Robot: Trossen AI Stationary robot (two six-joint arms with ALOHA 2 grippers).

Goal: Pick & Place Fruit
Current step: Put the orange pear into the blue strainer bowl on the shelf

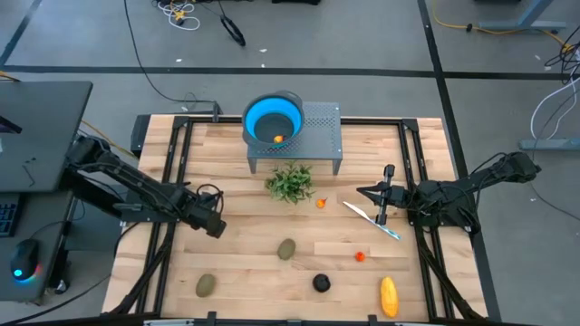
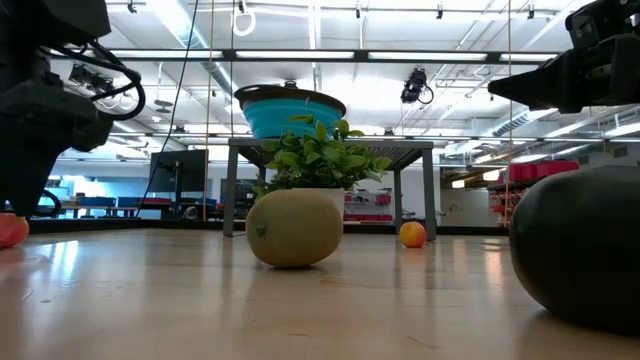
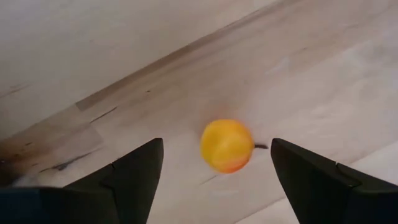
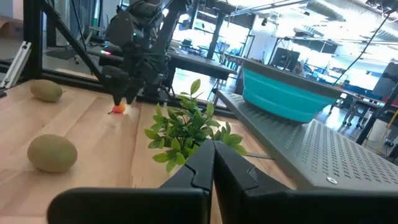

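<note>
bowl (image 1: 273, 119) on rack (image 1: 322, 131), plant (image 1: 290, 182) before it

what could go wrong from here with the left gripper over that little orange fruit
The left gripper hangs open above the small orange fruit, which looks round and lies loose on the bare table. If one finger touches first, the fruit may roll out from between them. Closing too high could pinch only its top and squirt it away. The blue bowl sits raised on a grey stand, so a weak grip might drop it on the lift.
</note>
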